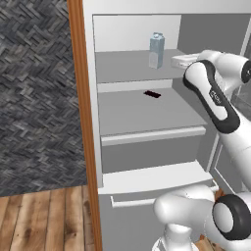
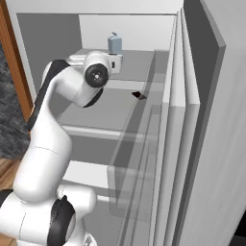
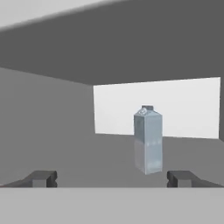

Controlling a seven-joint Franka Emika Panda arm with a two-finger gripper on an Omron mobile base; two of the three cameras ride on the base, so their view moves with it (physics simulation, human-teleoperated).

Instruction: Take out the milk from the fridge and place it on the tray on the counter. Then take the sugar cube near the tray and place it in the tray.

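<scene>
Left base view: the fridge (image 1: 147, 171) stands open, and the milk (image 1: 156, 50) sits upright on its top shelf, up at about one o'clock in the frame, well back from the shelf's front edge. It stands on its own base with free space all round, so a grip from the front looks open to the arm. The arm reaches in from three o'clock, its white hand level with that top shelf and just right of the carton, apart from it. A small dark object (image 1: 152, 94) lies flat on the shelf below, at about six o'clock from the carton; what it is, I can't tell.

Right base view: same shelf from the other side. The milk (image 2: 114, 44) is at twelve o'clock, behind the arm's wrist, which hides the hand, so finger spacing can't be read here. The dark object (image 2: 139, 95) sits one shelf down.

Hand view: here's the clear look. The gripper (image 3: 116, 178) is spread as wide as it goes, one fingertip (image 3: 43, 178) at eight o'clock, the other at four, nothing between them and nothing touched. The milk (image 3: 148, 140) stands ahead, slightly toward the four o'clock finger, so I'd judge the hand needs centring and pushing forward before closing.
</scene>
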